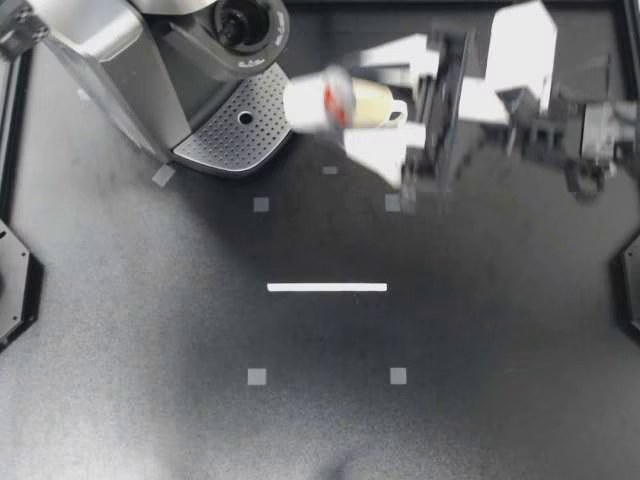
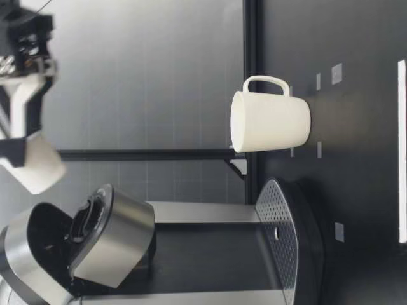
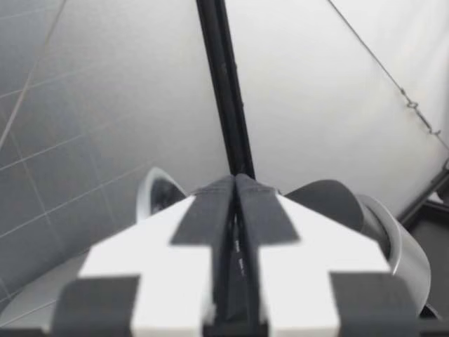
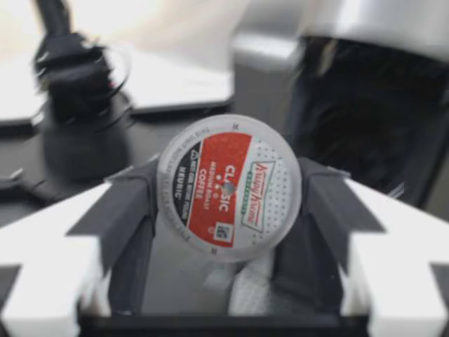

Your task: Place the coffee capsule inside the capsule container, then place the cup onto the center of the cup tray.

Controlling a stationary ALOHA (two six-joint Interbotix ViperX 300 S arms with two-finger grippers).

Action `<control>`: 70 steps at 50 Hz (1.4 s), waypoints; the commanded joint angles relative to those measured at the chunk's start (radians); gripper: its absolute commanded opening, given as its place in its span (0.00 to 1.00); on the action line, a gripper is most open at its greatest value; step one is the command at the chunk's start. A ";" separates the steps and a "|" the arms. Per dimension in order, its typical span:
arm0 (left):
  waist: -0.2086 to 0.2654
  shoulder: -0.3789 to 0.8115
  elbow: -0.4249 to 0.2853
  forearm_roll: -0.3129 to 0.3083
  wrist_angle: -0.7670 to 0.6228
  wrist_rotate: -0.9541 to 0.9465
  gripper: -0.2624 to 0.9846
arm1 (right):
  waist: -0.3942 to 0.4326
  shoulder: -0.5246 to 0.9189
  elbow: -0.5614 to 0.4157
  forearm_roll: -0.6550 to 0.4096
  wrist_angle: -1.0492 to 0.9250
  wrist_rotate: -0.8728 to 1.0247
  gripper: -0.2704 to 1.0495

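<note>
My right gripper [image 1: 335, 100] reaches in from the right, shut on the coffee capsule [image 1: 322, 98], high above the table. In the right wrist view the capsule [image 4: 230, 186] has a red and white foil lid and sits clamped between both fingers [image 4: 119, 217]. The white cup [image 1: 375, 103] stands upright on the table under that gripper, its handle toward the right arm. The low view shows the cup [image 2: 270, 121] beside the machine and my right gripper [image 2: 32, 159] far above it with the capsule. The machine's lid [image 2: 111, 238] is raised over the capsule container [image 1: 240, 25]. My left gripper [image 3: 235, 193] is shut and holds nothing.
The silver coffee machine [image 1: 120, 70] fills the back left corner. Its perforated cup tray [image 1: 240, 125] sticks out toward the cup. A white strip [image 1: 327, 287] and small grey squares [image 1: 257, 377] mark the dark table.
</note>
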 commanded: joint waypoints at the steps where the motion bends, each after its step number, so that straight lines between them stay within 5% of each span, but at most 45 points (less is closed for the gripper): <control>1: 0.003 -0.003 -0.006 0.005 -0.002 -0.002 0.29 | -0.035 0.003 -0.054 0.000 -0.011 -0.012 0.63; 30: 0.003 -0.008 -0.002 0.006 0.000 0.000 0.29 | -0.077 0.153 -0.236 -0.002 0.086 -0.120 0.63; 70: 0.003 -0.008 0.000 0.005 0.003 0.002 0.29 | -0.098 0.230 -0.284 -0.002 0.107 -0.141 0.63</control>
